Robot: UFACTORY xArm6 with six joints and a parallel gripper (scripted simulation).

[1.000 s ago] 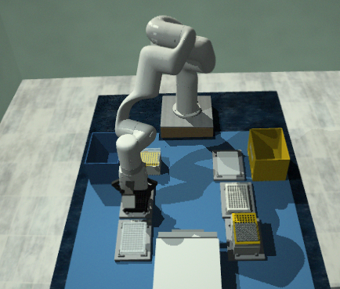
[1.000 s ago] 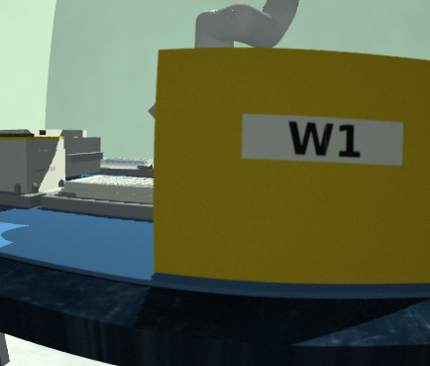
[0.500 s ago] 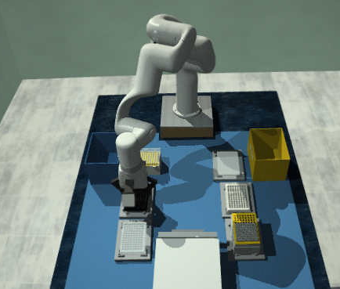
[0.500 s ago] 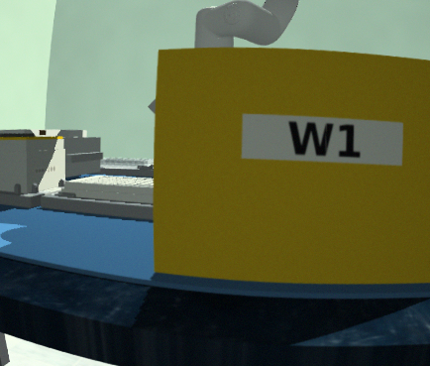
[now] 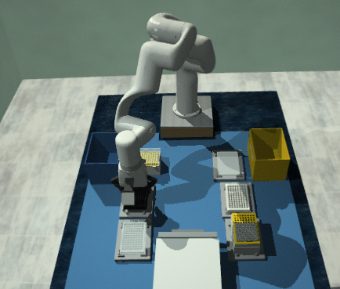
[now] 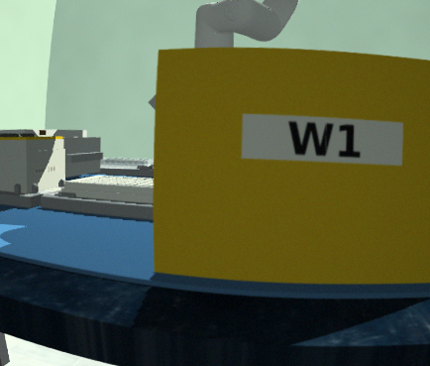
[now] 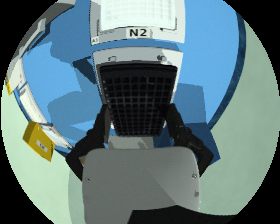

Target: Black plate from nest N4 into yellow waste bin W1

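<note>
Black plate (image 7: 135, 102), a rectangular gridded tray at frame centre, was clamped by the gripper (image 7: 134, 128) between dark fingers; the boxy yellow bin W1 (image 5: 269, 154) was seen upper right

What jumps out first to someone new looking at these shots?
The tall white six-joint arm bends down over the left side of the blue bench, its end effector shut on the black gridded plate, just short of the white plate in the nest marked N2. The open-topped yellow waste bin W1 stands upright at the right edge, filling the exterior view.
</note>
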